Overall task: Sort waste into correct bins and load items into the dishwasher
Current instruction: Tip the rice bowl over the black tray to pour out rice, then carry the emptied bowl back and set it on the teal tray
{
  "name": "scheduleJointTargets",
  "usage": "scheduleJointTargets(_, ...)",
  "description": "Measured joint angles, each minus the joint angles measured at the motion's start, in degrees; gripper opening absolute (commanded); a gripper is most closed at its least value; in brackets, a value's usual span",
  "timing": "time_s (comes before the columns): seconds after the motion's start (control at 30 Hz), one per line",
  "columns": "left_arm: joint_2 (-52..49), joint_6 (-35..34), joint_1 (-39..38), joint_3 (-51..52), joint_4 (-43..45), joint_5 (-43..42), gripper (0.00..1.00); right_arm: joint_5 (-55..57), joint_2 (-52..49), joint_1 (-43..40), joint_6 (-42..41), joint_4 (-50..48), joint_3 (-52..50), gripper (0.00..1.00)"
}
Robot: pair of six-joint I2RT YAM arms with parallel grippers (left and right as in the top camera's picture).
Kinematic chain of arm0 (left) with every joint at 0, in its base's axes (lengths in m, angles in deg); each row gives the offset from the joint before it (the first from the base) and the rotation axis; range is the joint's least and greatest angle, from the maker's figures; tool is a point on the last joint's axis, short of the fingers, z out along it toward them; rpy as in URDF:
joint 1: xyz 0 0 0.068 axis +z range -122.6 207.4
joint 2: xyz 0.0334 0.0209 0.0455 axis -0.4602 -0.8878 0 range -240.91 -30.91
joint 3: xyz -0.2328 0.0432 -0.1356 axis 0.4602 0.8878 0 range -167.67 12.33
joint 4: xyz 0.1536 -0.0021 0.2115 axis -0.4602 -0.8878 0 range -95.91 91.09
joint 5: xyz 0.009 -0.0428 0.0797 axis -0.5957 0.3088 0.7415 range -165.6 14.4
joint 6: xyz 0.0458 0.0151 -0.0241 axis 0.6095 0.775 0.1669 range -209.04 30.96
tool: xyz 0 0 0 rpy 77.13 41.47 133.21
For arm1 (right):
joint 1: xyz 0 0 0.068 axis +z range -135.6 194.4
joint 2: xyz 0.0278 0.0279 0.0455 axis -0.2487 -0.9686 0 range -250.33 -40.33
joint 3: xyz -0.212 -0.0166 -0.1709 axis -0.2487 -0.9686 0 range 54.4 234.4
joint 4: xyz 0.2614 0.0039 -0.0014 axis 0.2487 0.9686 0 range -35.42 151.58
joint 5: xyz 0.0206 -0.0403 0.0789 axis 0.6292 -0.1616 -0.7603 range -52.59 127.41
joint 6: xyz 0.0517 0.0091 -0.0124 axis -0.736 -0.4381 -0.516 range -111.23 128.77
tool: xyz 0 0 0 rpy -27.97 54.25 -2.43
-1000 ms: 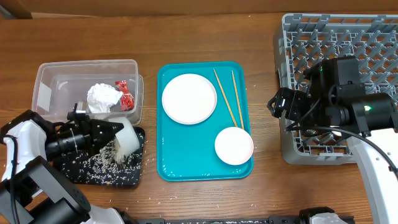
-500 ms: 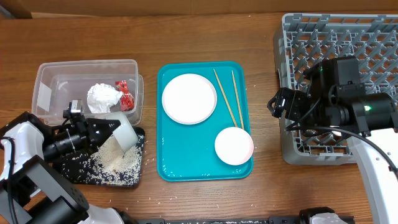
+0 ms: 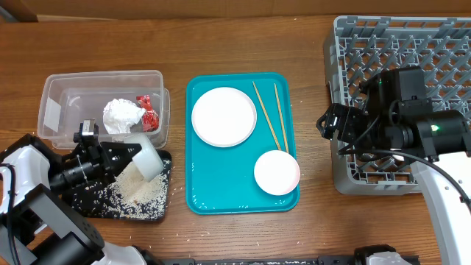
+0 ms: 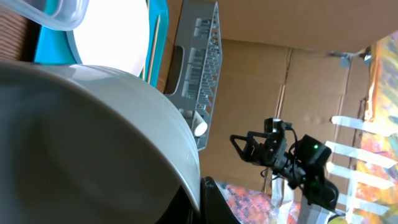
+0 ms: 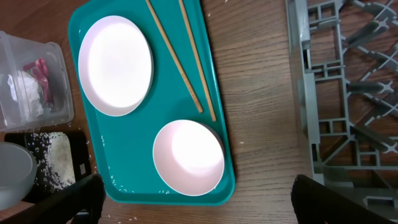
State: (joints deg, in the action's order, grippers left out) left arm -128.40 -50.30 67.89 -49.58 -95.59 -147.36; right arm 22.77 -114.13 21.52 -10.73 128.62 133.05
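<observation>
My left gripper [image 3: 131, 157] is shut on the rim of a white bowl [image 3: 149, 157], which is tipped on its side over the black tray [image 3: 103, 215]. A pile of rice [image 3: 138, 190] lies on that tray below the bowl. In the left wrist view the bowl [image 4: 93, 137] fills the lower left of the frame, with the rim pinched at my left gripper [image 4: 200, 200]. The clear tub [image 3: 59, 96] holds the tissue wad [image 3: 121, 114] and the red wrapper [image 3: 149, 110]. My right gripper [image 3: 331, 129] hangs open and empty beside the grey rack [image 3: 412, 51].
The teal tray [image 3: 221, 195] carries a white plate [image 3: 224, 116], a second white bowl [image 3: 277, 172] and two chopsticks [image 3: 268, 118]. The right wrist view looks down on the same plate [image 5: 115, 66], bowl [image 5: 188, 157] and rack corner [image 5: 348, 81].
The falling stream of rice from the tipped bowl has settled into a pile on the black tray. The left gripper and bowl rose slightly. The right arm has not moved.
</observation>
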Motion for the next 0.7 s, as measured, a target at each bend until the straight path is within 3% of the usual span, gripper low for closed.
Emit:
scheduleJointTargets(0.2, 1.5, 0.7, -1.9, 0.0, 0.1, 3.5, 0.04, -0.2, 0.0, 0.0, 0.0, 0.0, 0.0, 0.98)
scheduleJointTargets(0.27, 4.8, -1.2, -2.2, 0.1, 6.0, 5.2, 0.04, -0.2, 0.0, 0.0, 0.0, -0.1, 0.0, 0.98)
scheduleJointTargets(0.33, 6.1, -8.4, -2.3, 0.0, 14.9, 8.7, 0.04, -0.2, 0.0, 0.0, 0.0, -0.3, 0.0, 0.98)
scheduleJointTargets(0.5, 6.2, -10.1, -4.0, -0.2, 6.0, 6.4, 0.04, -0.4, 0.0, 0.0, 0.0, -0.5, 0.0, 0.98)
scheduleJointTargets(0.63, 6.4, -11.1, -9.9, -0.2, 6.6, 7.0, 0.04, -0.4, 0.0, 0.0, 0.0, -1.1, 0.0, 0.98)
scheduleJointTargets(0.7, 7.4, -14.7, -14.3, -0.2, 10.2, 9.1, 0.04, -0.4, 0.0, 0.0, 0.0, -1.3, 0.0, 0.98)
